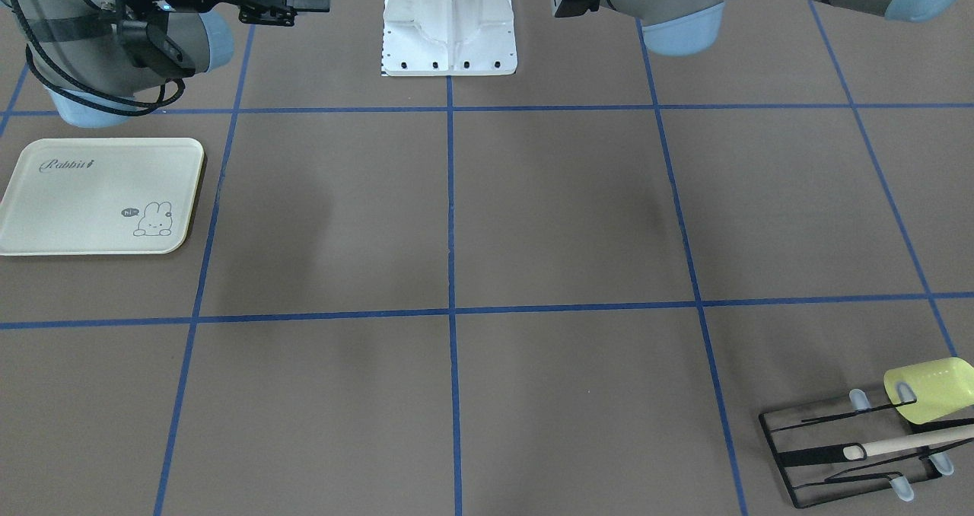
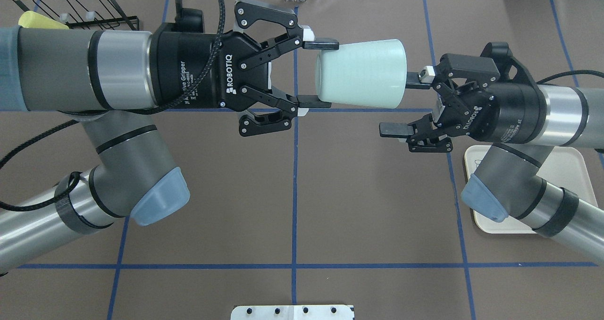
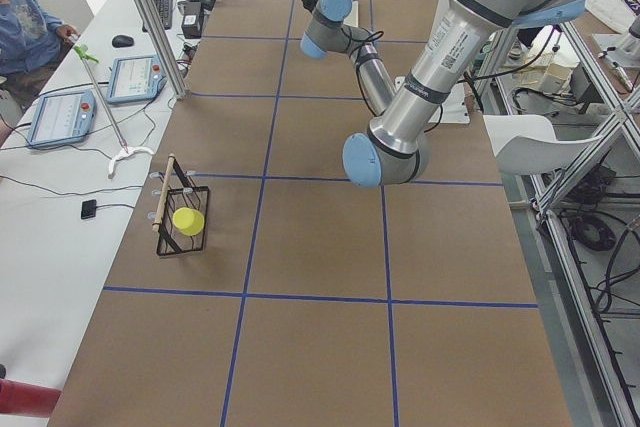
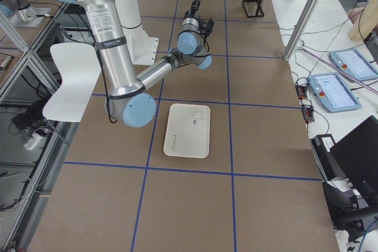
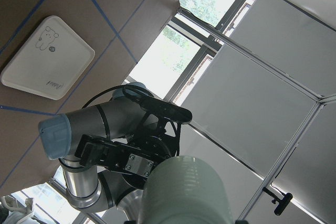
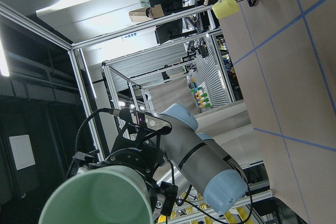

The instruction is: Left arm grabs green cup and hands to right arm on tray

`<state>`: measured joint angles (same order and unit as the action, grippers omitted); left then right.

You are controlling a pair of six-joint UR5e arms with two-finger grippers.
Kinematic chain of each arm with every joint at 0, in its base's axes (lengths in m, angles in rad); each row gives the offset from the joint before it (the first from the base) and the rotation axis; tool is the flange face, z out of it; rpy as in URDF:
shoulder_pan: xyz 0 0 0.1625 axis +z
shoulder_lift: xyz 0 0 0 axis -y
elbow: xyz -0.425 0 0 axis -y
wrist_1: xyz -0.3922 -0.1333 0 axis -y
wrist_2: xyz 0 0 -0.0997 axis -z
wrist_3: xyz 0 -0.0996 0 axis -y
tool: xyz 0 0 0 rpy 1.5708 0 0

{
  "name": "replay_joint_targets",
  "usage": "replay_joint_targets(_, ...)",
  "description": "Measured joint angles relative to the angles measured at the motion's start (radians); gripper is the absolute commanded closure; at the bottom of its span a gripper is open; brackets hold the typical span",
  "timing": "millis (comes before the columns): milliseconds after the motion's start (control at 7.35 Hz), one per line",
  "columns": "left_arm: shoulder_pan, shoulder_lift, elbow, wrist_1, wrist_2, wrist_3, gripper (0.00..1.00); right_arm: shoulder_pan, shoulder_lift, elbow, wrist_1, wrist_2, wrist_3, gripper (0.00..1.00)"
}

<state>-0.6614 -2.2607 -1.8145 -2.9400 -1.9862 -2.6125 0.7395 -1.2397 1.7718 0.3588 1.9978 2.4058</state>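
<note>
The green cup (image 2: 361, 73) is held on its side high above the table, mouth toward the right arm. My left gripper (image 2: 321, 73) is shut on the cup's narrow base end, one finger on each side. My right gripper (image 2: 402, 104) is open in front of the mouth; its upper finger reaches the rim and its lower finger (image 2: 391, 130) hangs clear below the cup. The cup shows from its base in the left wrist view (image 5: 184, 192) and mouth-on in the right wrist view (image 6: 97, 200). The tray (image 2: 578, 169) lies empty on the table under the right arm (image 1: 99, 196).
A black wire rack (image 1: 837, 444) with a wooden stick and a yellow-green cup (image 1: 928, 390) stands at the table's corner on my left side. The white robot base (image 1: 449, 21) is at the middle of the near edge. Blue tape lines cross the brown table.
</note>
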Motion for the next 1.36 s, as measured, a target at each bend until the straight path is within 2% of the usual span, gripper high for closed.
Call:
replay_joint_targets(136,0.015,-0.004,0.000,0.004,0.017,0.001,1.00,-0.010,0.008,-0.003,0.000,-0.012,0.000,0.14)
replay_joint_targets(272,0.024,-0.008,0.000,0.007,0.027,0.002,1.00,-0.016,0.012,-0.006,0.000,-0.017,0.000,0.26)
replay_joint_targets(408,0.028,-0.011,0.003,0.008,0.031,0.003,1.00,-0.018,0.013,-0.006,0.001,-0.018,0.000,0.50)
replay_joint_targets(544,0.030,-0.013,0.007,0.009,0.033,0.005,1.00,-0.019,0.014,-0.005,0.003,-0.018,0.000,0.78)
replay_joint_targets(680,0.032,-0.014,0.014,0.008,0.033,0.007,1.00,-0.020,0.014,-0.004,0.009,-0.018,0.001,0.95)
replay_joint_targets(817,0.033,-0.015,0.023,0.007,0.033,0.008,0.60,-0.020,0.013,-0.004,0.019,-0.019,0.001,1.00)
replay_joint_targets(953,0.033,-0.016,0.032,0.007,0.033,0.010,0.01,-0.020,0.013,-0.002,0.027,-0.019,0.001,1.00)
replay_joint_targets(1361,0.027,-0.019,0.032,0.026,0.031,0.035,0.00,-0.018,0.006,0.003,0.032,-0.019,0.001,1.00)
